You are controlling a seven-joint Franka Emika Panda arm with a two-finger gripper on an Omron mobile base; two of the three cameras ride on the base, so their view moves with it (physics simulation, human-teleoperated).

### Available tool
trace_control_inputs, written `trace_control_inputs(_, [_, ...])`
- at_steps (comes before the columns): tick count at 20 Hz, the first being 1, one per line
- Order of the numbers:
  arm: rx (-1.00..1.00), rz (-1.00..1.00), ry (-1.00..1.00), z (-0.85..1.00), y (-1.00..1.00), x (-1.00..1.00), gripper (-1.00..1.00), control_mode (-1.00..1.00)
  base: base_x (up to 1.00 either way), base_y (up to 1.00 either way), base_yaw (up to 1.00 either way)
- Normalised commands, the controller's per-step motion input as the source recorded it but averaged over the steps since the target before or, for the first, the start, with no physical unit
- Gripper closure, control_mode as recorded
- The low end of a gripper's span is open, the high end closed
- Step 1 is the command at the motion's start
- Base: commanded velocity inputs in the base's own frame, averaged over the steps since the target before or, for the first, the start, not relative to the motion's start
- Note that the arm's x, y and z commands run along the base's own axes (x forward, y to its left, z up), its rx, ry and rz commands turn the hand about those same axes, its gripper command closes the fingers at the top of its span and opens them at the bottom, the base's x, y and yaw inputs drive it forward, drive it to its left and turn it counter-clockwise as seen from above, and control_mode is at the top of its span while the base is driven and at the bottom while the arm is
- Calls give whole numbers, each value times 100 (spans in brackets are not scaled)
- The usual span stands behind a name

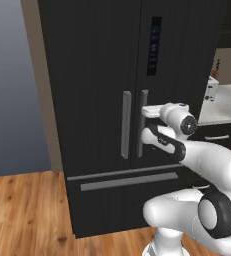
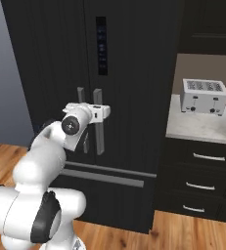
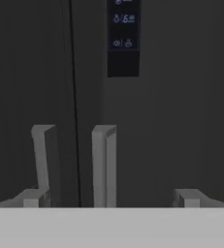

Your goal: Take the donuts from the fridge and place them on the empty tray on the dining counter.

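While both doors are shut: the fridge [image 1: 132,100] takes up the centre of each base view; the donuts must be inside, hidden from sight.
Step in hand: reaching for a door handle, the very start of the task.
Gripper [image 3: 111,198]: jaws spread as wide as they go, holding nothing, pointed straight at the doors.
Right handle [image 3: 104,164]: in the hand view it stands between the two fingertips [image 3: 35,197], lower centre of frame, left of their midpoint.
Left handle [image 3: 43,160]: just beside it, across the door seam, above the left fingertip.
Next move calls for: easing forward until the fingers straddle one bar, closing, then swinging that door out.
Toaster [image 2: 204,95]: right of the right base view, on the counter [image 2: 202,128].
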Motion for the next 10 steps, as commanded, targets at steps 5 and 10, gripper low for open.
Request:
trace_control_inputs(5, [0,0,1,-4,0,70,-100,-100,0,0,0])
trace_control_inputs(10, [0,0,-1,-14,-1,68,-100,-100,0,0,0])
